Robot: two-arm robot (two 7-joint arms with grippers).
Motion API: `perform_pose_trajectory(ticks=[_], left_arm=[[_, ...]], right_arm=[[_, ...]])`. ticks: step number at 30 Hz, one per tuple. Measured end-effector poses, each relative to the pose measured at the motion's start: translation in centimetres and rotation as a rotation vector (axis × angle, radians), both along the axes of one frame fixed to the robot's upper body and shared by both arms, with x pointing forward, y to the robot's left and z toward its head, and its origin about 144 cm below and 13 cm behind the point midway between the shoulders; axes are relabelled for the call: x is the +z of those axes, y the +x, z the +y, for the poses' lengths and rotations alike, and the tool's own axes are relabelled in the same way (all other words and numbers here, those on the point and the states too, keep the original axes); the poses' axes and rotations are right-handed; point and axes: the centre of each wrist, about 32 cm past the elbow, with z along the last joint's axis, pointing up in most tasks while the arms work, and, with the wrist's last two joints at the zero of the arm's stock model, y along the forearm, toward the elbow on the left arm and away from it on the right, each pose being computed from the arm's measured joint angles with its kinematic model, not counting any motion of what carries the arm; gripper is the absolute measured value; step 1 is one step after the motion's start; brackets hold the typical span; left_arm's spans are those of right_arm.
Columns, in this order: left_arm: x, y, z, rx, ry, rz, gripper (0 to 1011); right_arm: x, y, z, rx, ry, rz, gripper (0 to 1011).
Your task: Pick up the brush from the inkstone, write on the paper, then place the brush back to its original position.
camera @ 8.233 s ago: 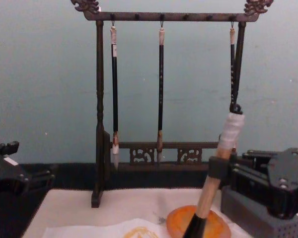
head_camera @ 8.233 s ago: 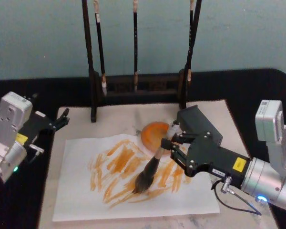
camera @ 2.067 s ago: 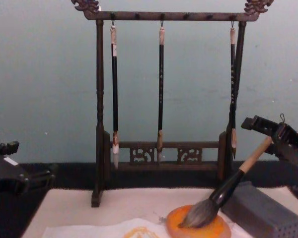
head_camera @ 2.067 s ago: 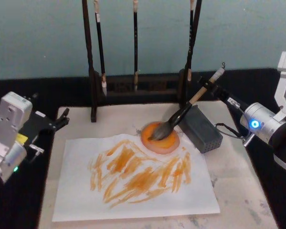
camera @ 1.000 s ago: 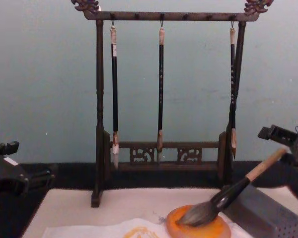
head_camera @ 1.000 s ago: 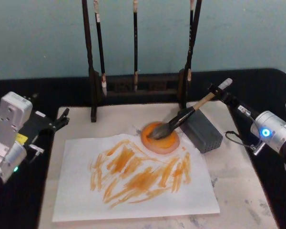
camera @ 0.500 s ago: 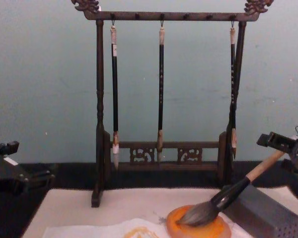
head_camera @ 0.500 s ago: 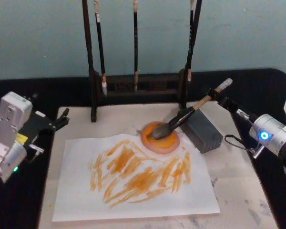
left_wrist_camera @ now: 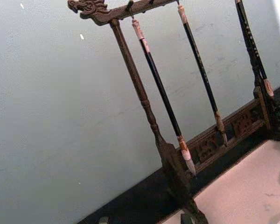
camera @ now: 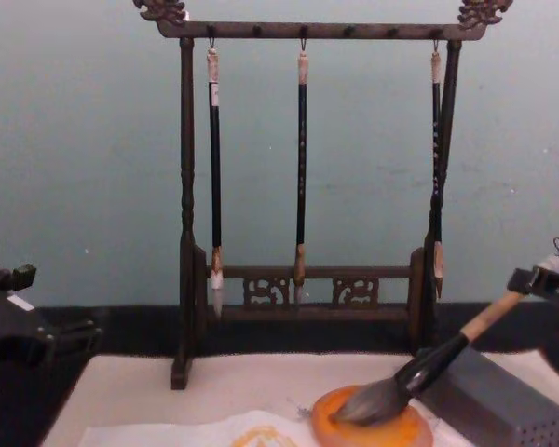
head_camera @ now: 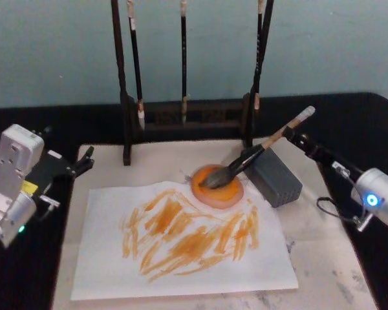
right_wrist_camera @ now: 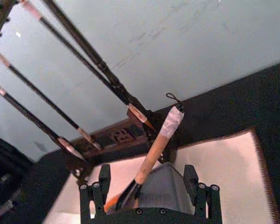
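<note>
The brush (head_camera: 246,158) lies slanted, its dark bristle head on the round orange inkstone (head_camera: 223,192) and its pale handle propped on a grey block (head_camera: 278,177). In the chest view the brush (camera: 429,365) rests the same way on the inkstone (camera: 401,433). My right gripper (head_camera: 296,141) is open just behind the white wrapped end, not touching it. In the right wrist view its fingers (right_wrist_camera: 104,179) stand wide apart with the brush (right_wrist_camera: 154,149) beyond them. The paper (head_camera: 103,271) carries orange strokes. My left gripper (head_camera: 84,161) is parked open at the left.
A dark wooden rack (head_camera: 187,119) with three thin hanging brushes stands behind the inkstone. The beige mat (head_camera: 317,245) lies under the paper, on a black table. The grey dotted block (camera: 489,400) sits right of the inkstone.
The right gripper wrote over the paper, laid the brush head on the inkstone, let go, and has now drawn back to the right. The left arm stayed put.
</note>
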Motion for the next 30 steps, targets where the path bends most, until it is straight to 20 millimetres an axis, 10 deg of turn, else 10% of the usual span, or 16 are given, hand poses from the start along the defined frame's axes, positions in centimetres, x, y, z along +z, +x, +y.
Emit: perform_pose_trajectory(ticks=[30], left_arm=[[0.0, 0.0, 0.0, 0.0, 0.0, 0.0, 1001]], right_arm=[[-2.2, -2.6, 5.0, 0.007, -0.69, -0.4, 1000]])
